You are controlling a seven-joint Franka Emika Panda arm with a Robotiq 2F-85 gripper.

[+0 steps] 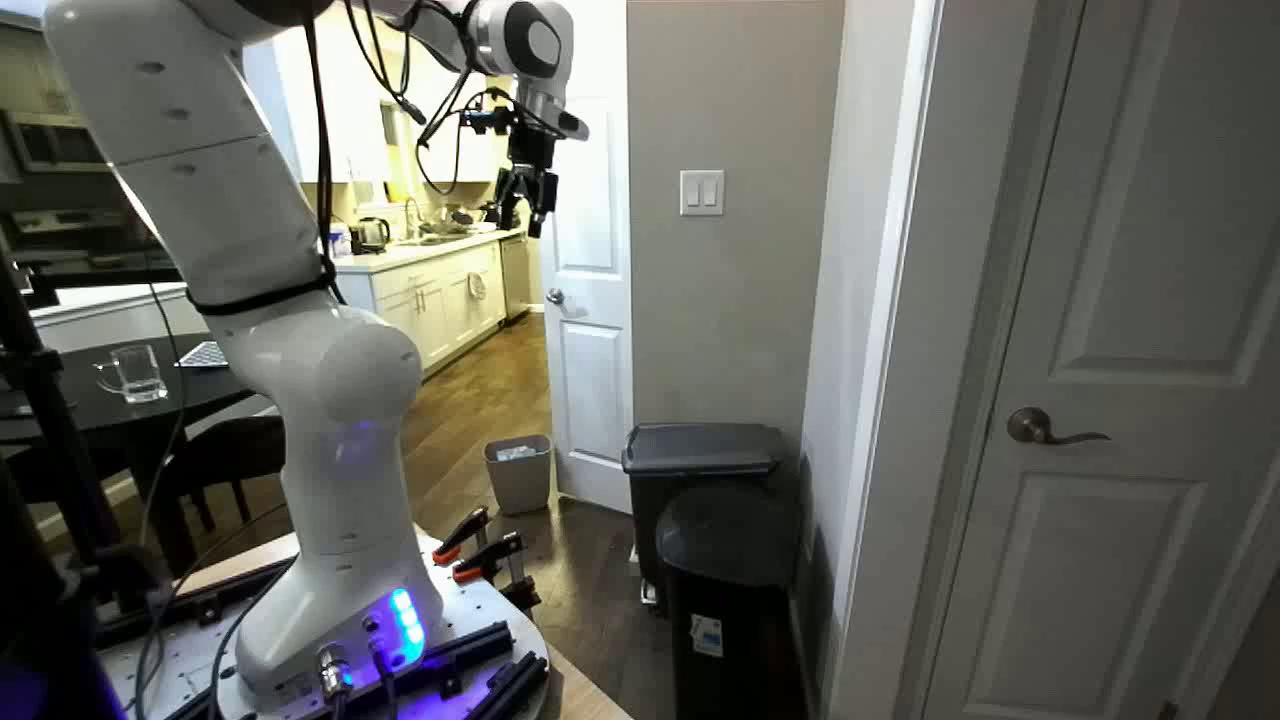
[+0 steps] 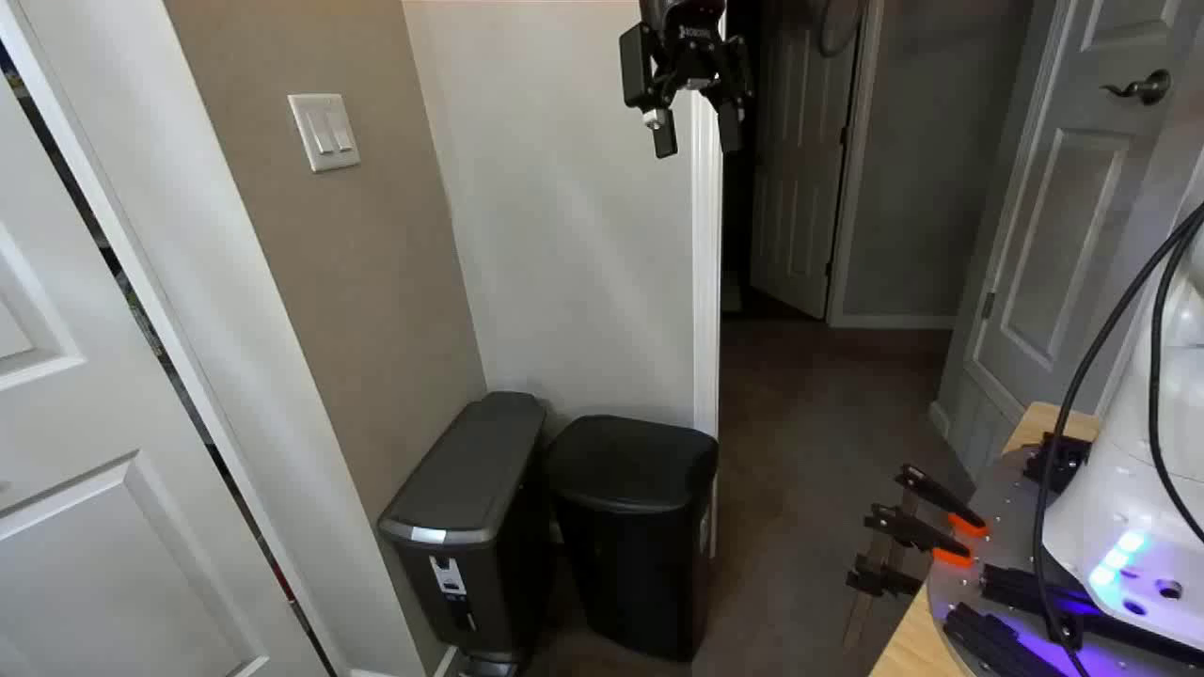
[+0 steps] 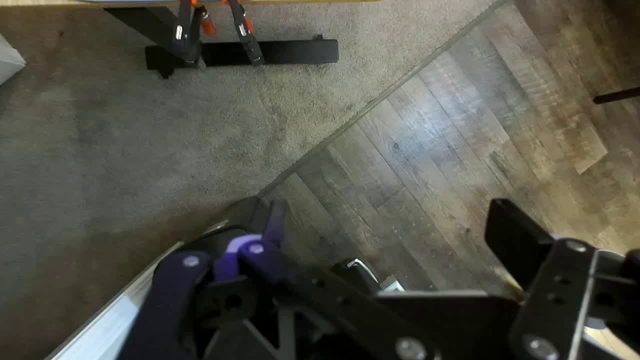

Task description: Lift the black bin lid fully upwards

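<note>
In an exterior view I have the gripper (image 1: 520, 228) raised, jaws apart, well clear of and higher than the black bin lid (image 1: 725, 530). Lid appears down on its bin (image 1: 745, 650), though the seam is too dark for certainty. Grey-lidded bin (image 1: 700, 450) stands just behind it.

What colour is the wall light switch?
White; the light switch shows best in an exterior view.
</note>
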